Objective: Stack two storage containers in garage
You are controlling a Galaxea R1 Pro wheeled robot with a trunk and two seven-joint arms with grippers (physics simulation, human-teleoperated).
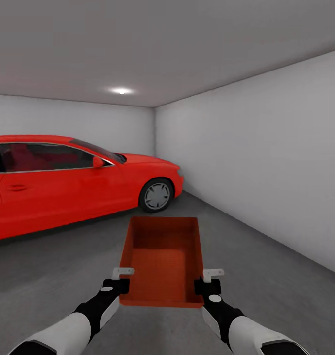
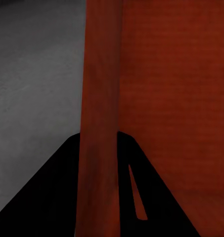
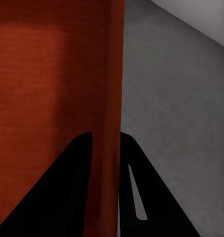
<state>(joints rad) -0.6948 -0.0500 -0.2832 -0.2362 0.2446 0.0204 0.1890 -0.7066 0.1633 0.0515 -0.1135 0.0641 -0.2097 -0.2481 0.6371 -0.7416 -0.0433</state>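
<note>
— What are the claws doing?

— The left claw [image 1: 119, 282] is clenched on the left side wall of an orange-red rectangular storage bin [image 1: 163, 261] with straight walls and a flat bottom. In the left wrist view its two black fingers [image 2: 52, 197] sit either side of that wall [image 2: 99, 123], one inside the bin and one outside. The right claw [image 1: 209, 283] grips the opposite side wall the same way; in the right wrist view the wall [image 3: 112, 98] runs between its dark fingers [image 3: 151, 192].

— So where is the bin?

— Held up between both claws, ahead of the robot at the near end of its walls, open side up and empty, roughly level. The dark grey rough concrete floor [image 1: 266, 256] shows below and around it, and both wrist views show that same floor [image 2: 32, 79] past the bin's outer face.

— And beyond that?

— Black-and-white forearms [image 1: 83, 320] reach in from the lower edge. Farther off, to the left, stands a red coupe car [image 1: 64, 182], its front wheel [image 1: 156, 195] nearest the bin but well apart from it. Plain white-grey walls [image 1: 266, 162] close the room, and a small round ceiling light [image 1: 121, 91] glows overhead.
</note>
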